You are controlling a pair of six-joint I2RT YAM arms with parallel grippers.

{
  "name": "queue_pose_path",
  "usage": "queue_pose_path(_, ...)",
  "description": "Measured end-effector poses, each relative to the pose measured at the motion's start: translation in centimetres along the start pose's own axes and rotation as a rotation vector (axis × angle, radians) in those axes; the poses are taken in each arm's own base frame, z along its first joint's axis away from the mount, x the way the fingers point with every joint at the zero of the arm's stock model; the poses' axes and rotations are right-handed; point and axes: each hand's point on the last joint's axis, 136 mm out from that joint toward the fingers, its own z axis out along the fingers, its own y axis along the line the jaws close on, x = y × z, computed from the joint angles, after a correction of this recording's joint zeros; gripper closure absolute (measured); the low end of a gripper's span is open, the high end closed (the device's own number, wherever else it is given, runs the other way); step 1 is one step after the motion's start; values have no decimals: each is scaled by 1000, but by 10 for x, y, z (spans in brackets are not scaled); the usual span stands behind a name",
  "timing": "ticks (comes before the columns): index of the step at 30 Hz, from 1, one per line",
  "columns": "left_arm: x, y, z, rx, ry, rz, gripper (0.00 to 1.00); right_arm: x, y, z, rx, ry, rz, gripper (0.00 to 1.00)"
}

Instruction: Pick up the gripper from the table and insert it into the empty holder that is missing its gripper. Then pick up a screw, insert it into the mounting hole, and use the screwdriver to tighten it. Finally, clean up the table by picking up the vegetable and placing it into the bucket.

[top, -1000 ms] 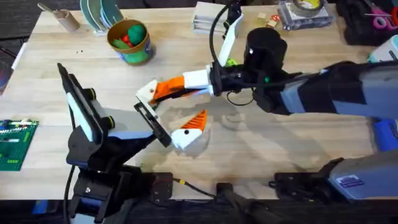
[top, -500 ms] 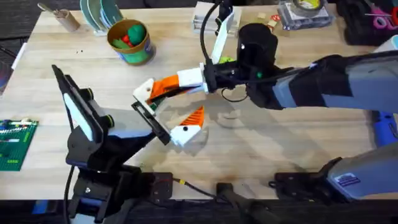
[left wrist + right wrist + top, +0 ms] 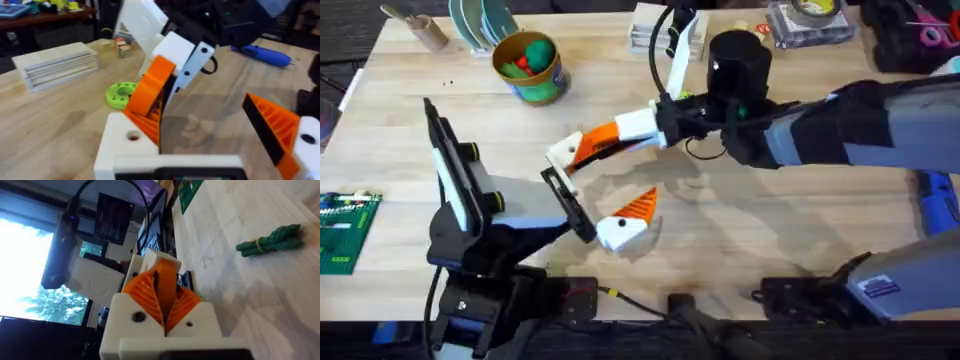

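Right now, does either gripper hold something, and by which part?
The right gripper pinches the loose orange gripper tip by one end, between its pads. The left gripper is open and holds nothing.

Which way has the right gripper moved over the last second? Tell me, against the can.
Yes. The right gripper first slid slightly toward the can, then drew back a little further from it than where it started.
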Motion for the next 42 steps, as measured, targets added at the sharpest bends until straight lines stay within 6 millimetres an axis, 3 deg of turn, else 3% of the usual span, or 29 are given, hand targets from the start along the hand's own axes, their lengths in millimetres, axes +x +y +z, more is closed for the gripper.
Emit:
queue_pose_path(6,0,-10,0,56,1,3,7,3,2,-2,-13,18,4,992)
queue_pose_path(28,2,-5,0,32,6,-8,8,5,-1,7,11,10,13,992)
queue_pose_path(32,1,-7,0,40,6,-6,8,8,2,6,-6,32,12,836)
queue_pose_path(42,2,-25,-1,144,7,3,8,20,13,-1,-77,118,10,580)
